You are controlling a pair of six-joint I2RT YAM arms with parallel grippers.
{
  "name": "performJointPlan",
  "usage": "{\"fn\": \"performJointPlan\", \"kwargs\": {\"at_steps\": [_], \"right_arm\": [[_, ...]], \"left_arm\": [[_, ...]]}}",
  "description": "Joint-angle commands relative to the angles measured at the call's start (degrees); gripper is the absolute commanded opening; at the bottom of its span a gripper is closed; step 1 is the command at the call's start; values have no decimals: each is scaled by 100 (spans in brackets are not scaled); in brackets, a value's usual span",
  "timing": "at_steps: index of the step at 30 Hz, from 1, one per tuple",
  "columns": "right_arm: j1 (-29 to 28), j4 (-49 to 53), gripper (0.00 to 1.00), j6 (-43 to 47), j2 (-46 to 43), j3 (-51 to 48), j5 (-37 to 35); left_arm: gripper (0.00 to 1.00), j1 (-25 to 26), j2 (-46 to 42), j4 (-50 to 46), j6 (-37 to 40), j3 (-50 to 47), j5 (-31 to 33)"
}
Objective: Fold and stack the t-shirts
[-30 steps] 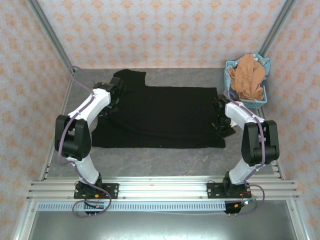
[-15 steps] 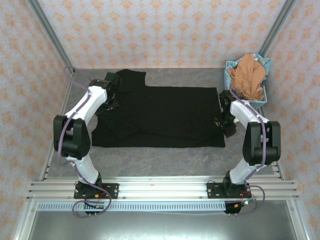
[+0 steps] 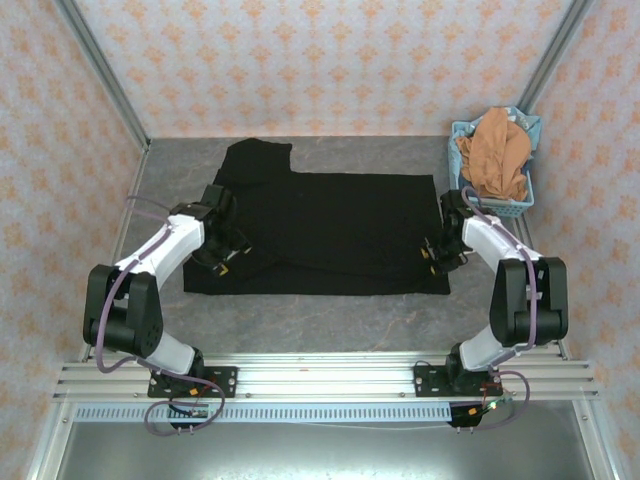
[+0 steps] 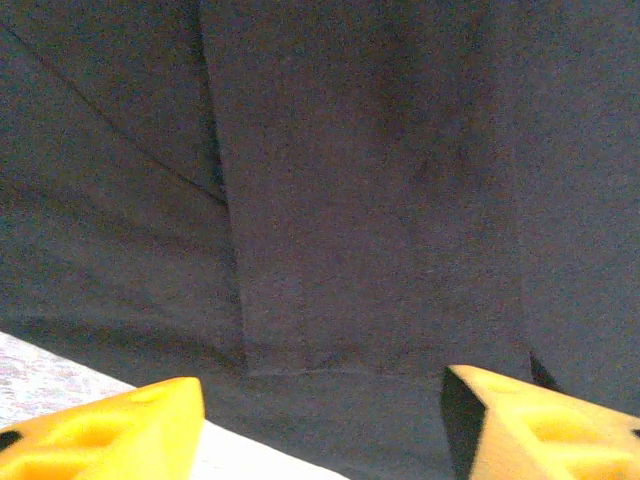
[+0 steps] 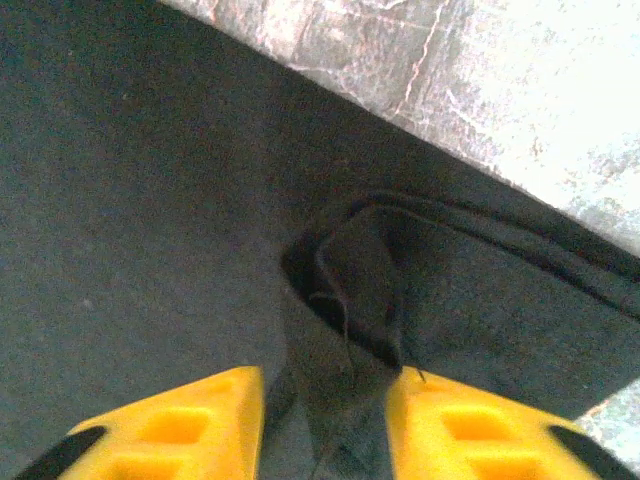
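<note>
A robot test cell dressed up like a room, not a real home.

From my seat I see a grey stone-look table (image 3: 330, 320) boxed in by wallpaper panels (image 3: 320, 60) with a peach flower pattern, held by bare metal posts (image 3: 100, 70). Both arms are bolted to a slotted aluminium rail (image 3: 320, 380) at the near edge, cables looping under it. Beyond the right gripper (image 3: 432, 255) sits a blue plastic basket (image 3: 520, 205) of laundry.

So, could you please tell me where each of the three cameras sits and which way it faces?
Top external: above and behind the bases, looking down at the table, both arms and the black t-shirt.
Left wrist: looks down past the left gripper onto that shirt.
Right wrist: looks past the right gripper at bunched cloth.
All three share the black shirt.
</note>
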State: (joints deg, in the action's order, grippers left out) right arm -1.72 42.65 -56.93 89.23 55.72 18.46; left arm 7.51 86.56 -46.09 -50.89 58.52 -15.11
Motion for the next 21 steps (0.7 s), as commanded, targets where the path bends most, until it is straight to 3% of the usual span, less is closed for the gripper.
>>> {"fn": "performJointPlan", "kwargs": {"at_steps": [1,5,17,21], "right_arm": [[3,6,28,-178,154,246,-187],[4,174,22,-170,258,429,-378],[5,80,21,-178,568,491,-454],[5,79,21,-169,613,545,-451]], "left_arm": [[59,15,24,69,-353,-133,-67],[54,21,173,-74,-547,-242,22],[53,184,577,24,-841,-314,36],[43,246,627,344,-1038,-414,52]]}}
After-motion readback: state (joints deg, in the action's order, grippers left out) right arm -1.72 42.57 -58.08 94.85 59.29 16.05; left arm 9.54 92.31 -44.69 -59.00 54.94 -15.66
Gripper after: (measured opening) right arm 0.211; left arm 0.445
